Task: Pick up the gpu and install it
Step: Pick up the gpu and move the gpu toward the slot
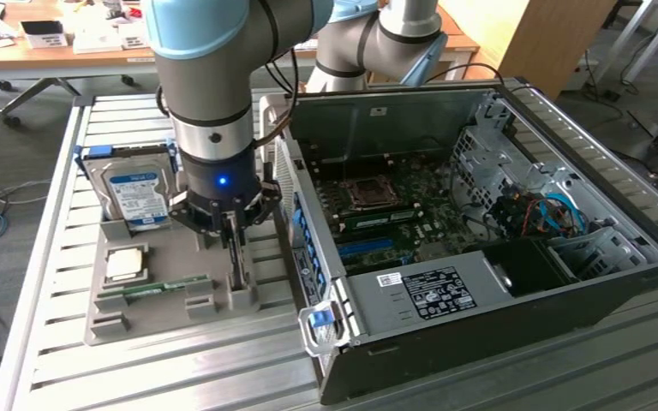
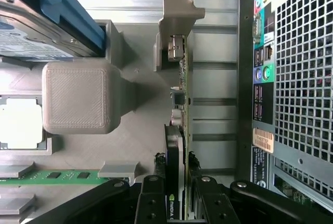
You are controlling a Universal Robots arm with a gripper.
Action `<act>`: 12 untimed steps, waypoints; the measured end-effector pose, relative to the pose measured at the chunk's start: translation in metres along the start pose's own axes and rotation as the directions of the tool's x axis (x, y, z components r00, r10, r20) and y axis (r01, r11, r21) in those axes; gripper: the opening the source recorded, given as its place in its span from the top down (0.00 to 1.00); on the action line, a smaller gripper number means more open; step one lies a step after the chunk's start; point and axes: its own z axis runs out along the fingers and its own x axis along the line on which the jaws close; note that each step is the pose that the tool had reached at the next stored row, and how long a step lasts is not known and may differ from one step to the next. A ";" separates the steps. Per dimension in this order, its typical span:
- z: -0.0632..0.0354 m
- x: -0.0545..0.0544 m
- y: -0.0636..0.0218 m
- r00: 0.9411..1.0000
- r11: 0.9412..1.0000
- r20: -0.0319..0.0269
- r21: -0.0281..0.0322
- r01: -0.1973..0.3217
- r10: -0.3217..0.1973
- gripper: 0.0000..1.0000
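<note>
In the wrist view I see my gripper (image 2: 177, 185) squeezed onto both sides of the gpu (image 2: 176, 146), holding it. The gpu stands on its thin edge in a slot of the gray tray (image 2: 138, 140). The exterior view shows more in the tray (image 1: 134, 325): a hard drive (image 1: 134, 193), a square chip (image 1: 123, 264) and a green stick (image 1: 158, 288). The open computer case (image 1: 478, 214) sits just beside it.

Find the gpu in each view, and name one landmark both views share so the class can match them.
Exterior view: the gpu stands on edge in the tray, under the gripper, beside the case.
Wrist view: the gpu runs edge-on out from between the gripper's fingers, which clasp it.
Shared landmark: the blue-framed hard drive, across the tray from the gpu.
</note>
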 end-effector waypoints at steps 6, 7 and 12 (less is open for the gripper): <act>-0.0131 0.000 0.0006 1.000 1.000 0.000 0.000 0.000 0.000 0.73; -0.0154 0.000 0.0007 1.000 1.000 0.000 0.000 0.000 0.000 0.73; -0.0247 -0.001 0.0011 1.000 1.000 0.000 0.000 0.000 0.000 0.73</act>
